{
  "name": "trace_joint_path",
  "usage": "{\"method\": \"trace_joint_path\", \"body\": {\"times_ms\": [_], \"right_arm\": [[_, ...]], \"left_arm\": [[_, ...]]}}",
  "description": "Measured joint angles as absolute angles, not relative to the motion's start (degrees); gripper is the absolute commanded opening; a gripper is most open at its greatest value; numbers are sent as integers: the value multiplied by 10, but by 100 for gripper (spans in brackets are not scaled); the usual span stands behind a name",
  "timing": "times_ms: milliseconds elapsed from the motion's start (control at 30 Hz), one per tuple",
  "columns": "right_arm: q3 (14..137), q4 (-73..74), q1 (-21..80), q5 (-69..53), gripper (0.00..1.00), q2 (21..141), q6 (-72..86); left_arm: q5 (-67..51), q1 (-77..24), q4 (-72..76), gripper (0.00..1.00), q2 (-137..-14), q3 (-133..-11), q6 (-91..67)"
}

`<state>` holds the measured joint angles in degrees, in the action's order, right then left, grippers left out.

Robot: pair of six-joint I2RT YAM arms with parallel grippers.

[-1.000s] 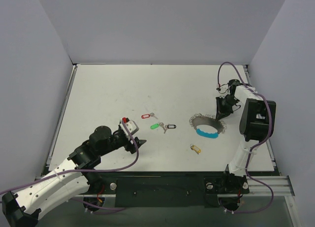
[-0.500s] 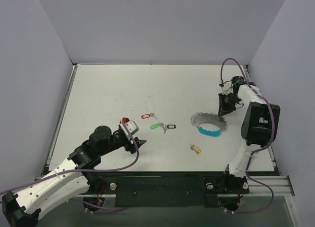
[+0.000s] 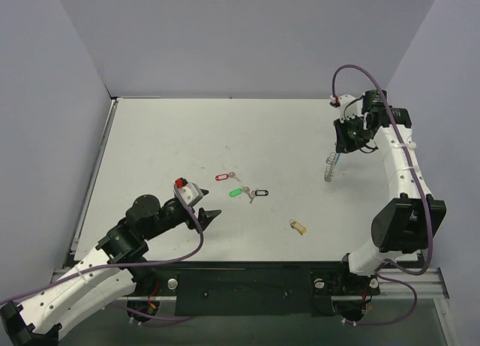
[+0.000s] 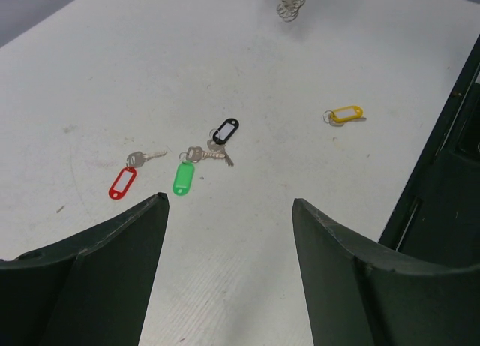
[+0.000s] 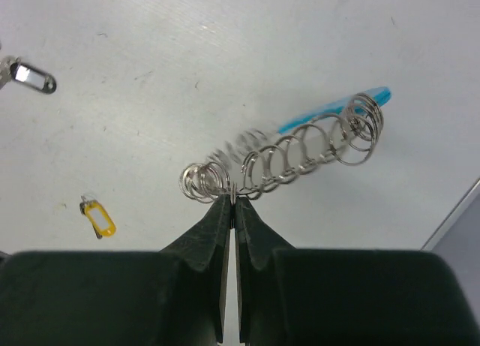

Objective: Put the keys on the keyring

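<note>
A: Change since a second back: the keyring (image 3: 329, 169) was lying flat on the desk (image 3: 165, 136) with the right hand (image 3: 335, 154) at its far rim. Now it's pulled up and hangs from that hand, further back on the right side. The left arm barely moved.
B: Grip on the ring?
A: The right hand is fully closed, tips pinching one wire turn of the coil. The wrist view shows it clearly. The ring is seen edge-on there, with the blue segment (image 5: 334, 109) on the side away from the tips.
B: Clear of the desk?
A: Mostly. Can't tell if the low end touches.
B: Other side?
A: The left hand (image 3: 210, 214) is wide, holding nothing, well above the desk, near-left of the keys.
B: Keys?
A: All four are loose on the desk, none on the ring. The red-tag key (image 3: 223, 176) is furthest left. The green-tag key (image 3: 237, 191) and black-tag key (image 3: 259, 192) are just beside each other, metal ends meeting. The yellow-tag key (image 3: 298, 226) lies apart, nearer the arm bases. All are well apart from the ring.
</note>
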<state>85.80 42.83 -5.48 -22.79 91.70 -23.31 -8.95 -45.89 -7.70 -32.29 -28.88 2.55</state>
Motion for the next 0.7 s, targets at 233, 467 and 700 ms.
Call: {"method": "trace_joint_path", "body": {"times_ms": [233,467,700], "right_arm": [[946,550,78,-262,0,855,-381],[932,642,196,-364,0,793,-539],[886,663,300,-409,0,823,-604]], "left_arm": [[-118,-456,-5,70,-302,-289,-11],[-187,-457,100,63,-333,-283,-69],[-180,-513,192,63,-329,-213,-103]]}}
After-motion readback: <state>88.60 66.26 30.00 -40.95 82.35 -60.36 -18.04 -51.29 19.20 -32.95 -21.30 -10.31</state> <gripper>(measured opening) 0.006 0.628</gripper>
